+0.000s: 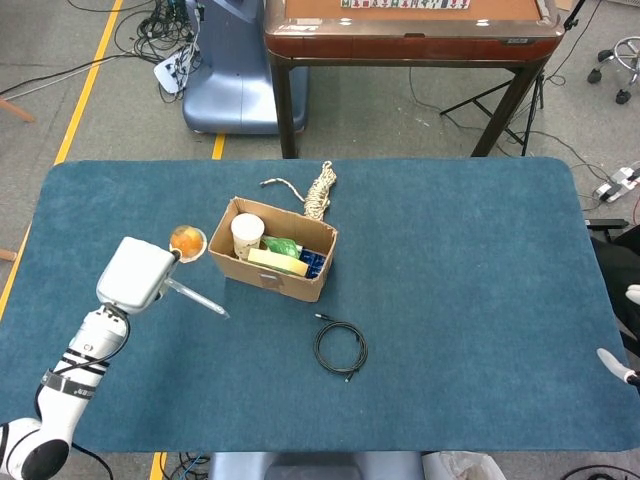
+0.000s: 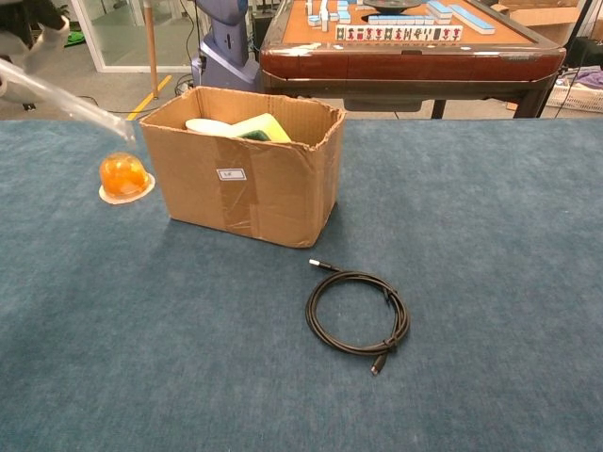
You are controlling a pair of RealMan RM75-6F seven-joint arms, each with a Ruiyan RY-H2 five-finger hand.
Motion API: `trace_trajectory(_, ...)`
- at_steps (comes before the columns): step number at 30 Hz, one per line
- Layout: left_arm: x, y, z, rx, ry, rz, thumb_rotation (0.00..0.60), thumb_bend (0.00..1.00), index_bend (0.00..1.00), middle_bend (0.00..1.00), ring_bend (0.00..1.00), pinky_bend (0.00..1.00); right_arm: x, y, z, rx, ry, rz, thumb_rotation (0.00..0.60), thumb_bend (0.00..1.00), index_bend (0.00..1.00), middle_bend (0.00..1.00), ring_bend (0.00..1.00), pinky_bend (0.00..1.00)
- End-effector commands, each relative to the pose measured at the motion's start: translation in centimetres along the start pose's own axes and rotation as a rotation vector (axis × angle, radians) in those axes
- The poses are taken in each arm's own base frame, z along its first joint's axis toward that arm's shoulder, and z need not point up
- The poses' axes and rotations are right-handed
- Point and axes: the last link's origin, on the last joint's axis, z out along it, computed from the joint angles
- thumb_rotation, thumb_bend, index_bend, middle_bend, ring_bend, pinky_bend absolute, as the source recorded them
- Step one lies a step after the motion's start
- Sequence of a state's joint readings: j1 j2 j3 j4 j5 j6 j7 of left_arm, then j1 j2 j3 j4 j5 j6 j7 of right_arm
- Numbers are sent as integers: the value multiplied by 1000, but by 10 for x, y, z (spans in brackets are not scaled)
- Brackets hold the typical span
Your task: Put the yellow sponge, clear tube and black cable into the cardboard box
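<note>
My left hand (image 1: 138, 272) hovers left of the cardboard box (image 1: 290, 280) and grips the clear tube (image 1: 200, 300), which slants out toward the table's front. In the chest view the clear tube (image 2: 71, 99) crosses the upper left corner, with the left hand (image 2: 38, 33) at its top end. The yellow sponge (image 1: 277, 262) lies inside the box, and its edge (image 2: 262, 125) shows above the box (image 2: 245, 184) rim. The coiled black cable (image 1: 341, 348) lies on the cloth in front of the box, also visible low in the chest view (image 2: 358, 313). Only fingertips of my right hand (image 1: 618, 366) show at the right edge.
An orange dome-shaped item (image 1: 187, 240) sits on a small white base just left of the box. A white cup (image 1: 247, 234) and green and blue items share the box. A coiled rope (image 1: 319, 190) lies behind it. The blue table (image 1: 470, 260) stretches right.
</note>
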State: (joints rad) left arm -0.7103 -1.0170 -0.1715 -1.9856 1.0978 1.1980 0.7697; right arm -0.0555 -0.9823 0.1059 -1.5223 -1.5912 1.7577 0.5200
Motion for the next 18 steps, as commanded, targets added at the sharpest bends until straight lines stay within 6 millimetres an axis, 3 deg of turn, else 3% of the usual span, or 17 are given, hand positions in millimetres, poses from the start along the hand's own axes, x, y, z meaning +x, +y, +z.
trace_trajectory(1, 18, 10, 26, 15, 22, -80, 600, 220, 699, 1000, 998, 1000, 0, 0, 1, -3, -3, -2, 600, 129, 270, 250, 87, 189)
trace_trajectory(7, 24, 30, 68, 28, 34, -145, 600, 220, 701, 1000, 998, 1000, 1, 1, 1, -5, 0, 4, 600, 128, 270, 250, 86, 189)
trace_trajectory(18, 5, 73, 99, 6, -4, -217, 600, 220, 702, 1000, 996, 1000, -1, 1, 1, 3, -15, 7, 600, 129, 270, 250, 86, 189)
